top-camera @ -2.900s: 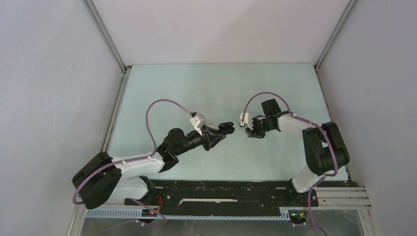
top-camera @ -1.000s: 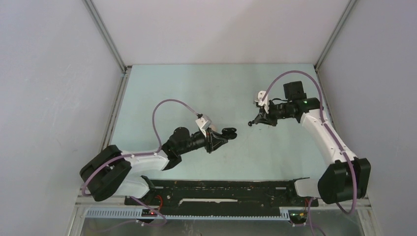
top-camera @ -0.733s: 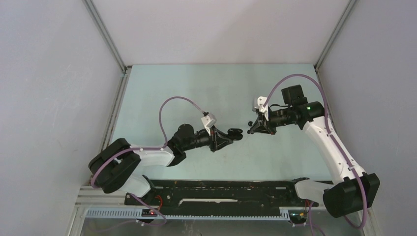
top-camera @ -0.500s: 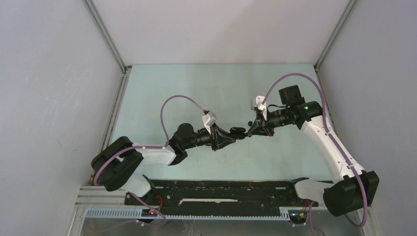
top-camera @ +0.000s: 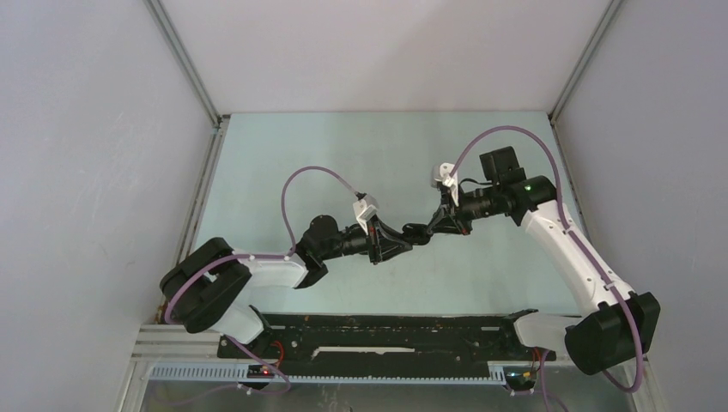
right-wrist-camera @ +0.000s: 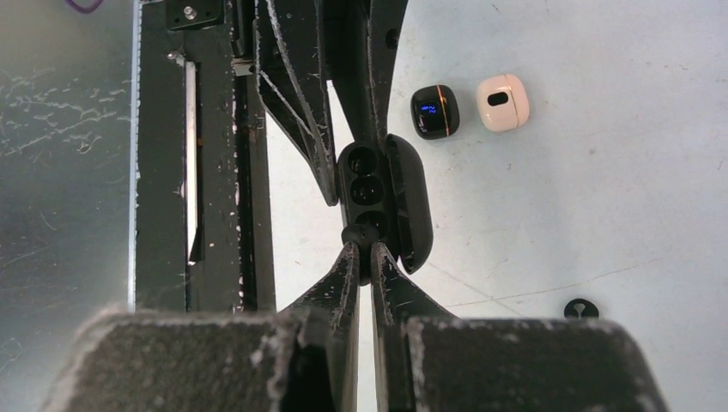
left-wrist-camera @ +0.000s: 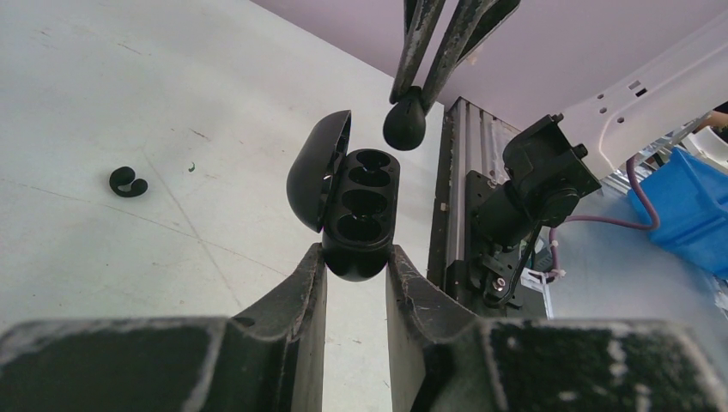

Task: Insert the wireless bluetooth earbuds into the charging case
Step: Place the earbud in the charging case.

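Note:
My left gripper (left-wrist-camera: 354,257) is shut on the base of an open black charging case (left-wrist-camera: 360,210), whose lid (left-wrist-camera: 316,172) is swung to the left. Its earbud wells look empty. My right gripper (right-wrist-camera: 360,251) is shut on a small black earbud (right-wrist-camera: 359,233), held at the case's (right-wrist-camera: 382,193) end well, just off the rim. From the left wrist view this earbud (left-wrist-camera: 404,124) hangs right above the case's far well. In the top view both grippers, left (top-camera: 402,239) and right (top-camera: 434,224), meet mid-table over the case (top-camera: 415,232). A second black earbud (left-wrist-camera: 127,181) lies loose on the table.
The loose earbud also shows in the right wrist view (right-wrist-camera: 581,308). A small black rounded case with a lit display (right-wrist-camera: 434,111) and a white rounded case (right-wrist-camera: 503,101) lie side by side on the table. The black rail (top-camera: 386,335) runs along the near edge.
My left arm has reached right with the open case. My right arm has swung left and risen, bringing the earbud from well apart to the case's well.

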{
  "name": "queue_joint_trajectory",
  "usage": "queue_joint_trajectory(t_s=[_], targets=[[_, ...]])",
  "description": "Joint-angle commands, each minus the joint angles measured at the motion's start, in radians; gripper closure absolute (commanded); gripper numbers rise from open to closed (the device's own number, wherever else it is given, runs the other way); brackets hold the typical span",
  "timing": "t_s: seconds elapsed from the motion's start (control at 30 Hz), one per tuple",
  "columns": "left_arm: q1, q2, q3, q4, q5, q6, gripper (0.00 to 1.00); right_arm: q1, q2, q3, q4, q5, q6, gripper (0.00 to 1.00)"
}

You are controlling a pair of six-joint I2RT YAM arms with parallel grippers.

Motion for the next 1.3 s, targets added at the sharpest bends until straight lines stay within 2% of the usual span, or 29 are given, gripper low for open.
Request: queue_joint_trajectory(t_s=[0.0, 0.8, 0.9, 1.0, 1.1, 1.27], targets=[[-0.003, -0.001, 0.046, 0.056, 0.021, -0.007, 1.00, 0.022, 0.006, 0.033, 0.054, 0.042, 0.030, 0.97], [-0.003, 0.003, 0.035, 0.103, 0.028, -0.026, 1.00, 0.089, 0.033, 0.034, 0.065, 0.122, 0.025, 0.93], [-0.003, 0.001, 0.033, 0.103, 0.027, -0.026, 1.00, 0.093, 0.032, 0.034, 0.070, 0.120, 0.034, 0.89], [-0.003, 0.004, 0.032, 0.103, 0.025, -0.025, 1.00, 0.093, 0.018, 0.035, 0.081, 0.107, 0.060, 0.80], [-0.003, 0.006, 0.030, 0.103, 0.022, -0.025, 1.00, 0.094, 0.011, 0.074, 0.036, 0.089, 0.074, 0.74], [-0.003, 0.016, 0.031, 0.103, 0.018, -0.029, 1.00, 0.081, 0.000, 0.171, -0.045, 0.034, 0.095, 0.73]])
